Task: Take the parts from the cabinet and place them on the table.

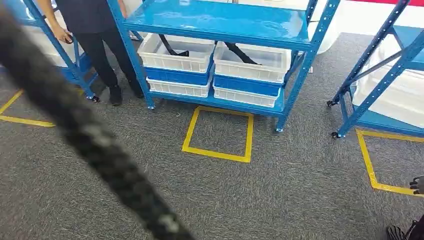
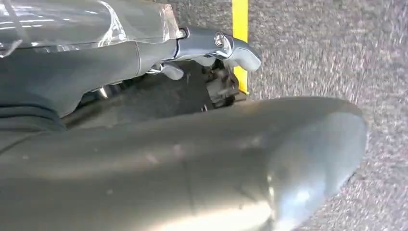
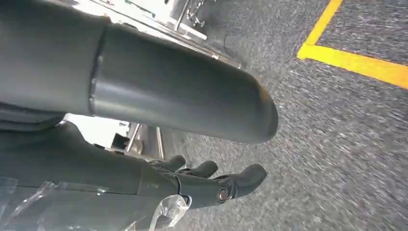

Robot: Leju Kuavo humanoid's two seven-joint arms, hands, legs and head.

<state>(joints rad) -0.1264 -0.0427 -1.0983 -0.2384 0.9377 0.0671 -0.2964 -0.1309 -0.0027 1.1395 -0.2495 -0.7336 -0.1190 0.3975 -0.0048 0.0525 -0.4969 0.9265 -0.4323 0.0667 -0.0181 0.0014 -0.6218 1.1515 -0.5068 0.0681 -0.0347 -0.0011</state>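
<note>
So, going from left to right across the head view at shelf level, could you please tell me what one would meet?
Person → left white bin → right white bin → neighbouring blue rack, with the right hand at the far right edge, lower down.

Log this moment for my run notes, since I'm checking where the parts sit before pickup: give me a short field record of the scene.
cabinet: blue shelf rack straight ahead, on grey carpet
bins: two white bins on its lower shelf, left bin and right bin, each stacked on blue and white bins
parts: a dark strap-like part in the left bin, another in the right
floor mark: yellow tape square before the rack
person: standing left of the rack
left hand: holds nothing
right hand: holds nothing
</note>
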